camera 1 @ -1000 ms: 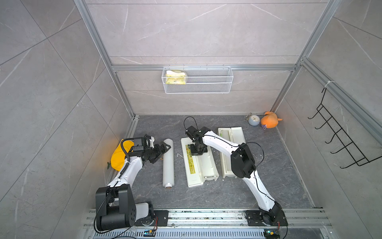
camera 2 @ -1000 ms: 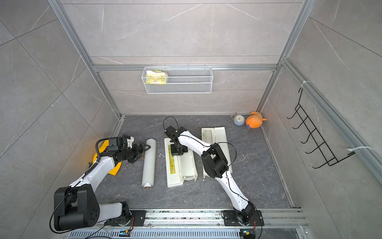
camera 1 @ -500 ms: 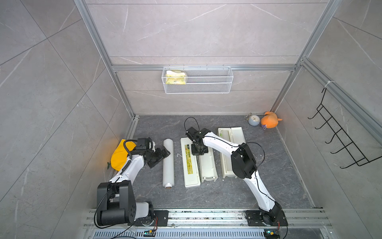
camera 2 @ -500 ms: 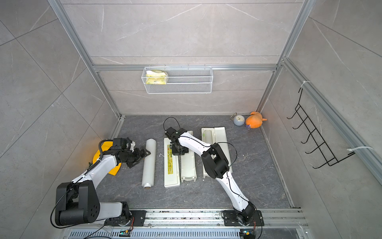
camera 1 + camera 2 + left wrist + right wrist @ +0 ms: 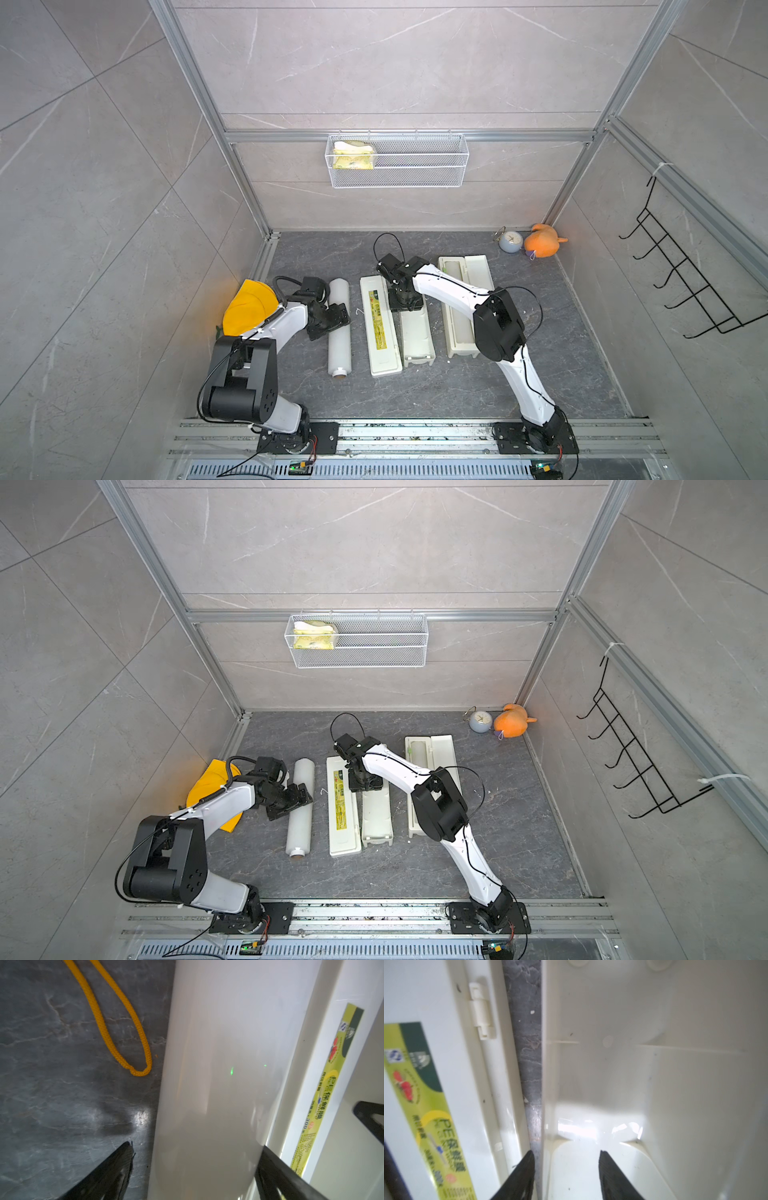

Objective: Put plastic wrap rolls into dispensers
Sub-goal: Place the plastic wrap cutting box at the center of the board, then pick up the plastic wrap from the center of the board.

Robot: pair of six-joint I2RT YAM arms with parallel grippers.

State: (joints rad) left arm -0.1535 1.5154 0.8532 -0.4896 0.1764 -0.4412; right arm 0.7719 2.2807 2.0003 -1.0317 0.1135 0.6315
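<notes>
White film roll (image 5: 339,353) on a grey floor, straddled by the left gripper (image 5: 337,316), beside an open, empty dispenser (image 5: 419,343).

Left jaws stood spread astride the roll's middle, likely so it would lift level. The right gripper (image 5: 406,306) hung low at the dispenser's far end, jaws apart and pinching nothing, perhaps to steady the box. The lid (image 5: 384,361) lay flat between roll and tray, so the roll had to cross it. A second dispenser (image 5: 459,332) lay open further right; whether it held a roll could not be told. Only the left wrist view showed one finger (image 5: 108,1174) clear of the roll, the other at its edge, and a yellow cord (image 5: 124,1028). Only the right wrist view showed a finger (image 5: 521,1174) outside the tray wall (image 5: 544,1084) and its partner inside.
</notes>
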